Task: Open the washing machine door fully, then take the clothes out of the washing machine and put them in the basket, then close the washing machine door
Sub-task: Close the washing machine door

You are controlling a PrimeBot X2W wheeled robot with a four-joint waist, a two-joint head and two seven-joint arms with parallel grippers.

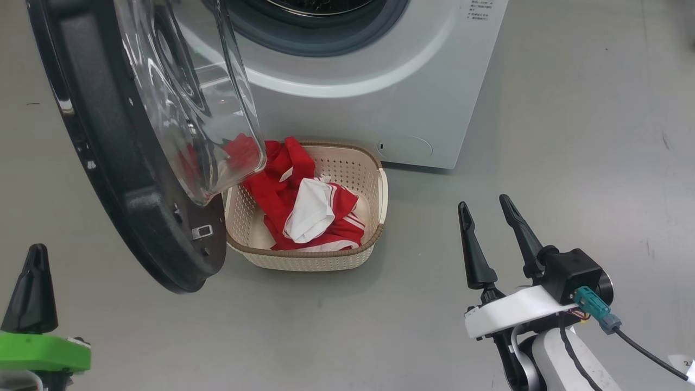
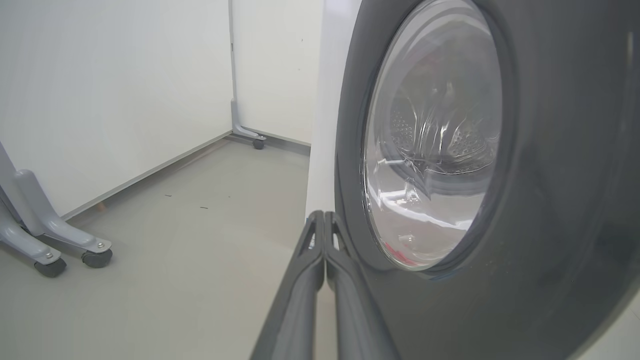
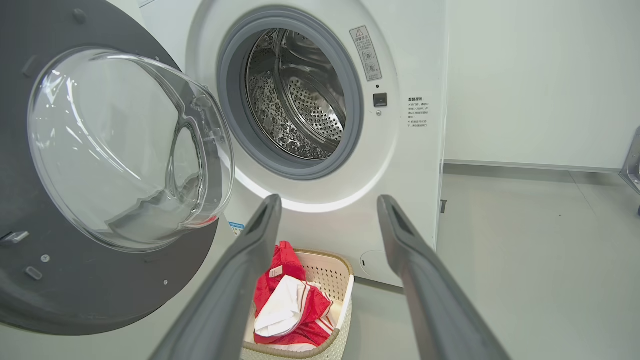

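The washing machine (image 1: 380,98) stands at the top with its door (image 1: 92,141) swung wide open to the left, glass bowl (image 1: 184,98) facing right. Its steel drum (image 3: 300,100) looks bare inside. The red and white clothes (image 1: 304,206) lie in the cream basket (image 1: 381,190) on the floor in front of the machine, partly under the door. My right gripper (image 1: 482,202) is open and holds nothing, to the right of the basket. My left gripper (image 1: 37,250) is shut and holds nothing; in the left wrist view its tips (image 2: 324,215) sit close beside the door's black outer face (image 2: 550,200).
Grey floor surrounds the machine. White wall panels on grey wheeled feet (image 2: 60,245) stand to the left of the machine, with another caster (image 2: 257,142) farther back. A grey frame part (image 3: 632,160) shows at the right edge behind the machine.
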